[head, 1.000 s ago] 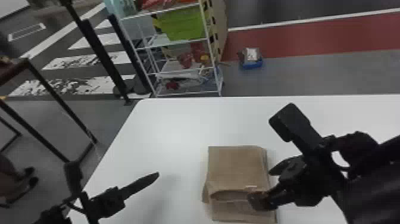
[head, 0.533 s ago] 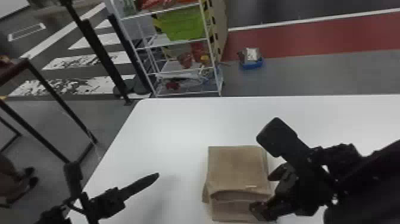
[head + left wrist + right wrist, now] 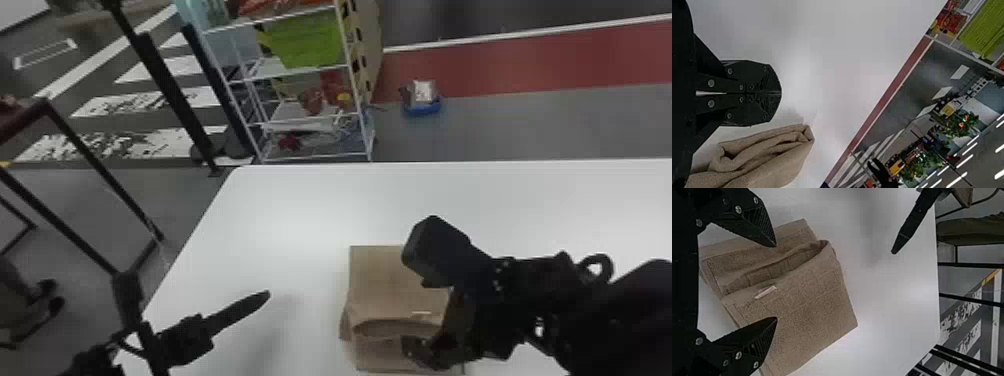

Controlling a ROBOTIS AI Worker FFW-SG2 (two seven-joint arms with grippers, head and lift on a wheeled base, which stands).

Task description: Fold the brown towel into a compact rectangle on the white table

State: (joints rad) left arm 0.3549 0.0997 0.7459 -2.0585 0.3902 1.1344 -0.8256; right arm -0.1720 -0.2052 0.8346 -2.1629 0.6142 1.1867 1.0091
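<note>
The white table (image 3: 280, 210), flat and smooth with a rounded far left corner, spreads beneath both arms; beyond its far edge stands a white wire shelf rack (image 3: 362, 112) with a lime-green plastic bin (image 3: 312, 40) on an upper shelf. The brown cloth towel (image 3: 377, 280) lies on the table in folded layers, roughly rectangular; its upper fold gapes toward the robot, the lower layer reaches out past it, and a bit of cloth juts at the left side. The black right gripper (image 3: 420, 320) is over the towel's right part, its fingers spread wide with nothing clasped; the black left gripper (image 3: 267, 295) is above the table left of the towel, its fingers pressed together and empty; a small whitish tag (image 3: 421, 312) lies on the upper layer near the gaping fold.
</note>
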